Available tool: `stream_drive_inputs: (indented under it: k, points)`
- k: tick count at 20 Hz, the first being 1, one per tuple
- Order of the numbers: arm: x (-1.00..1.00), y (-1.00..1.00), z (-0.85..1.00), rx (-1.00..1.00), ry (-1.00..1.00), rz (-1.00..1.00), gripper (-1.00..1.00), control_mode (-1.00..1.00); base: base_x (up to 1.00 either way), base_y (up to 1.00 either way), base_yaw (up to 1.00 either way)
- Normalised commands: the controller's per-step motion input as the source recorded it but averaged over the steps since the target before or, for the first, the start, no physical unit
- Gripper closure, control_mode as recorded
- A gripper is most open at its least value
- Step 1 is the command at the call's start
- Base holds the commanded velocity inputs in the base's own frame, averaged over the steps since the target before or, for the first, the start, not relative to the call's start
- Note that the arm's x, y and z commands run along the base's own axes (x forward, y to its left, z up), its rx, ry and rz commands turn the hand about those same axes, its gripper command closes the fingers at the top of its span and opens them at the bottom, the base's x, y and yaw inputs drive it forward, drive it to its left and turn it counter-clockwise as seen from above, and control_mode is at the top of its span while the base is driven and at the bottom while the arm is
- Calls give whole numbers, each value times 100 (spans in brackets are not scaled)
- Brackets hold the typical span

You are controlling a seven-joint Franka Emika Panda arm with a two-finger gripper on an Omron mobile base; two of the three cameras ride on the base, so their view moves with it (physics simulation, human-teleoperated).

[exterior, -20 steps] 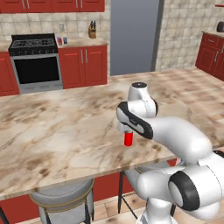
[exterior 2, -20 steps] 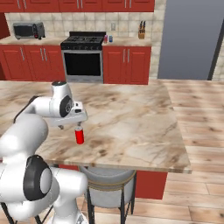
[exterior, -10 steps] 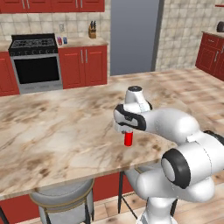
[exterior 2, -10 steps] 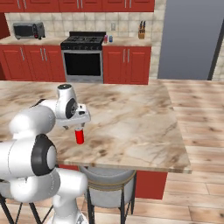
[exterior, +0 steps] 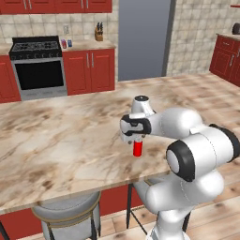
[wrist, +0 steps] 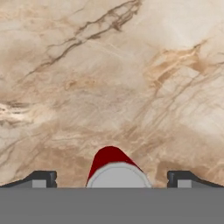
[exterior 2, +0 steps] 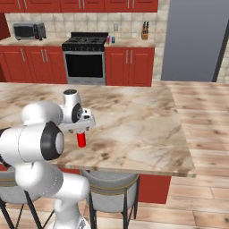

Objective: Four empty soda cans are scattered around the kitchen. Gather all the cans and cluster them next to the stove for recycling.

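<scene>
The beige marble island surface (exterior: pixel 61 136) carries one bright red soda can (exterior: pixel 137 148), standing upright near the surface's front edge. Beyond the island, the back counter surface (exterior 2: pixel 129 42) just beside the stove (exterior 2: pixel 85 56) holds two small cans (exterior 2: pixel 110 39) and a knife block (exterior 2: pixel 144 32) farther along.

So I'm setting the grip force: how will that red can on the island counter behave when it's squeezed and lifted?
The red can is a small, slim cylinder standing upright, so it probably tips easily if nudged off-centre, and would roll once down. Its smooth sides may slip between the open gripper fingers. Being empty, it is likely light and easily dented.
</scene>
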Motion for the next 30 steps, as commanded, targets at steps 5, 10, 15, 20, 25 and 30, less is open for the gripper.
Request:
stream_drive_inputs:
  k: [5, 10, 15, 20, 25, 30]
  points:
    - [9, 0, -10, 0, 0, 0, -100, -100, 0, 0, 0]
    - [0, 0, -1, 0, 0, 0, -100, -100, 0, 0, 0]
    - [0, -5, -4, 0, 0, 0, -100, -100, 0, 0, 0]
    - [0, -3, -3, 0, 0, 0, -100, -100, 0, 0, 0]
    - [-3, 0, -4, 0, 0, 0, -100, -100, 0, 0, 0]
    - [-15, 0, -6, 1, -1, 0, -100, -100, 0, 0, 0]
